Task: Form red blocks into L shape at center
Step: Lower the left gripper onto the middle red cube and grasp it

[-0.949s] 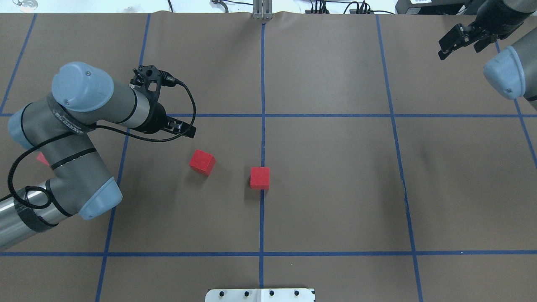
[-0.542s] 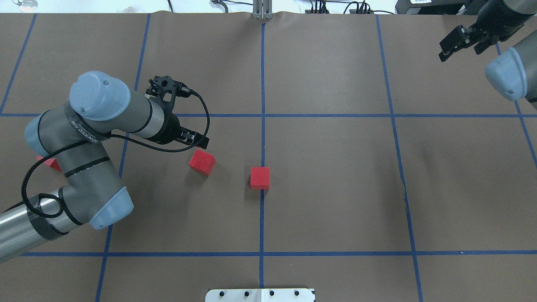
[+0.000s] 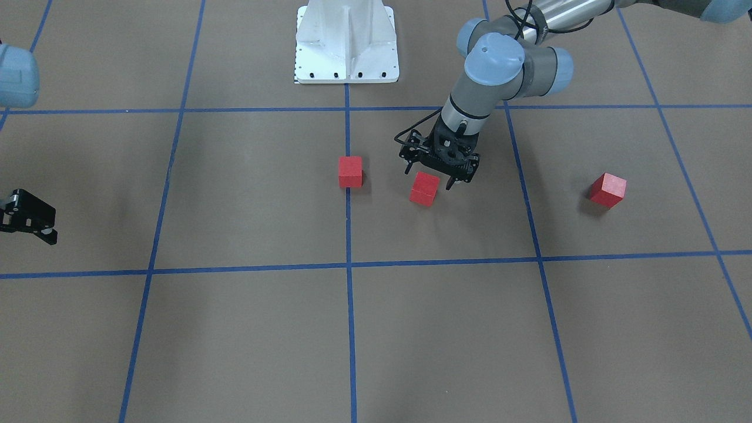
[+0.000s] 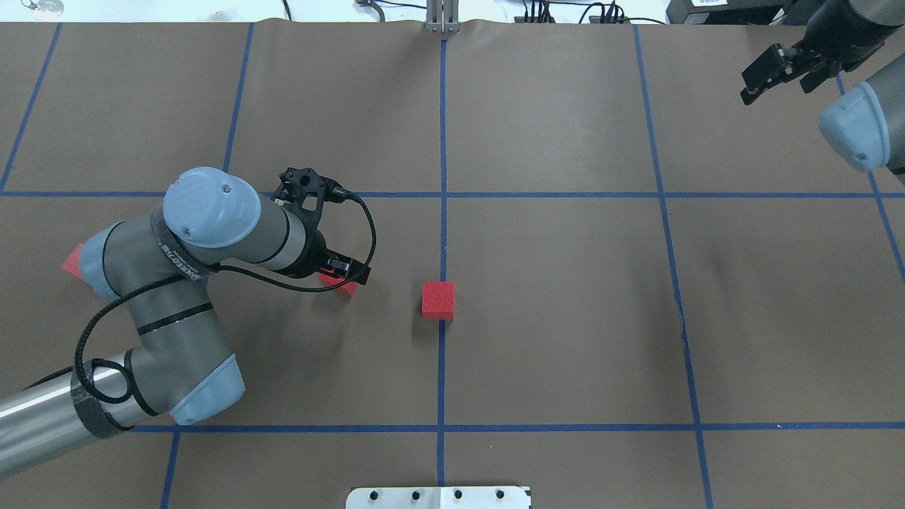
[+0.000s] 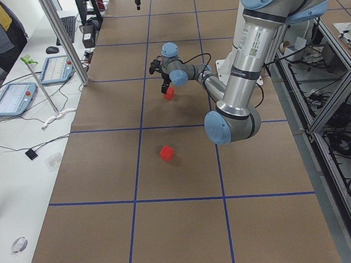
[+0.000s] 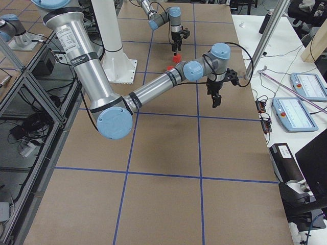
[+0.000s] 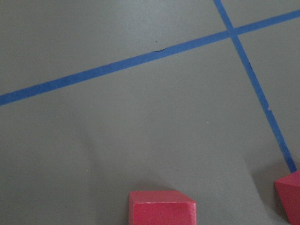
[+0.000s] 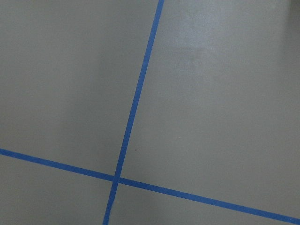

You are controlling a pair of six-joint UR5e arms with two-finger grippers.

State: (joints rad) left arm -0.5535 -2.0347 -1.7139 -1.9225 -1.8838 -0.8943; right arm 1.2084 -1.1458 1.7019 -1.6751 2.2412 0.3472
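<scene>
The left end effector hangs over one red cube with its fingers spread wide, gripping nothing. This cube sits turned at an angle to the grid, on the robot's left of the vertical blue tape line. A gap of bare worktop separates it from the cube at the center.

That center cube straddles the tape line, square to the grid, with open brown floor on every side. The third cube lies well apart, farther to the robot's left.

The right end effector hangs far out on the robot's right, well away from all three cubes. Its fingers are parted and carry nothing.

The front-facing view shows all three cubes whole. From overhead, the left arm hides most of two of them. The left wrist camera catches the nearest cube at its bottom edge and a corner of the center cube at its right edge. The right wrist camera sees only crossing tape.

The white robot base stands at the worktop's edge, in line with the tape.
</scene>
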